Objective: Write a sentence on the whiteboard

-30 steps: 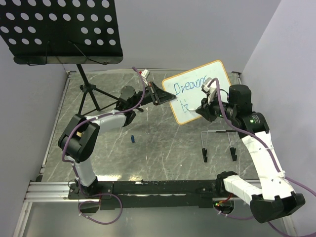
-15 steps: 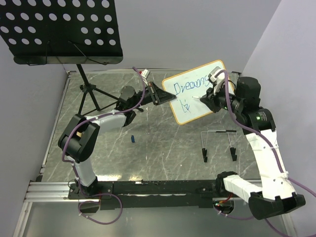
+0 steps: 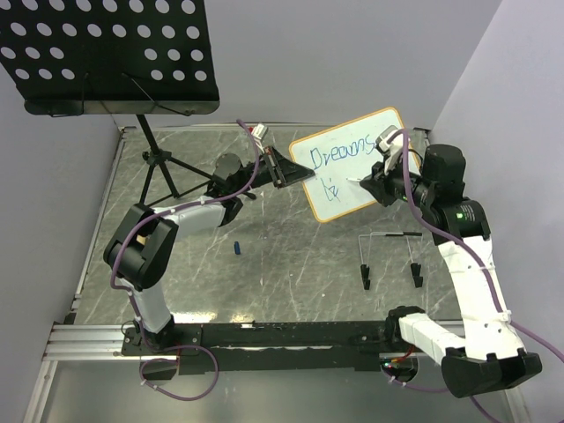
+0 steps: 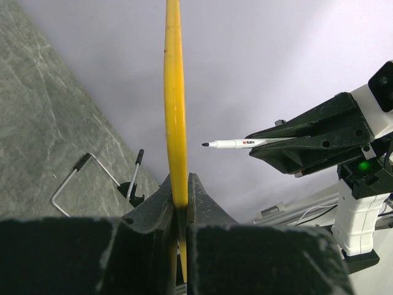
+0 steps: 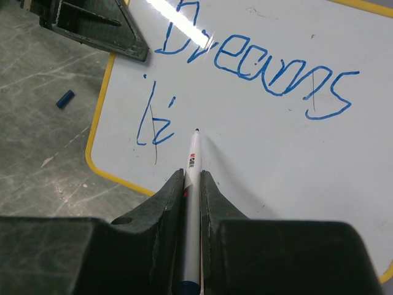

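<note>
While the top external view looks down, the whiteboard [image 3: 352, 163] hangs above the far right corner of the tabletop. Its long axis runs from the left gripper [image 3: 284, 172] out toward that corner. The left jaws are clamped on its short left edge. The right gripper [image 3: 370, 183] pinches a pen [image 3: 354, 180], which points left at the writing face.

Left wrist view: the whiteboard is edge-on, a yellow sliver standing upright between the fingers. Its face is hidden, and the pen tip is just clear of it.

Right wrist view: the sentence [image 5: 245, 61] reads "Dreams", with "li" started beneath. The whiteboard's right side is cut off. A blue cap [image 5: 64, 99] lies on the tabletop beside it.
</note>
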Robot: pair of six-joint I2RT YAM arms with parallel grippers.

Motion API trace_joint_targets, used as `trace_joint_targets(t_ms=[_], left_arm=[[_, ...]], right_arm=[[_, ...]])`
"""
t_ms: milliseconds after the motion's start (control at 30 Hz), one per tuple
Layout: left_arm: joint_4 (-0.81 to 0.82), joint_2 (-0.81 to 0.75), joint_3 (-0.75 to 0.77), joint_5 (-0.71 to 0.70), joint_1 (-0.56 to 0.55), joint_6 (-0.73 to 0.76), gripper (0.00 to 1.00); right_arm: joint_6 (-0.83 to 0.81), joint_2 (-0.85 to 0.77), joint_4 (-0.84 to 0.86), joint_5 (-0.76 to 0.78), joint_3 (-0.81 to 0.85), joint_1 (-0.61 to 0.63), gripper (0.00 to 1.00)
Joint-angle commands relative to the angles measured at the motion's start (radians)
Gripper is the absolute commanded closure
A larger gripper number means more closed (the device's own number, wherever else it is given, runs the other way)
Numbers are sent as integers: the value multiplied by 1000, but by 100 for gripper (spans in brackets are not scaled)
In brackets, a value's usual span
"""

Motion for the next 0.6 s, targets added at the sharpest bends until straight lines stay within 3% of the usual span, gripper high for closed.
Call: trace_joint_targets(t_ms=[0, 567], left_arm=[[140, -43, 32, -7, -1, -16, 99], [168, -32, 42, 1, -1, -32, 99]], right_arm=[[16, 12, 40, -15, -5, -6, 100], [12, 81, 11, -113, 12, -4, 100]])
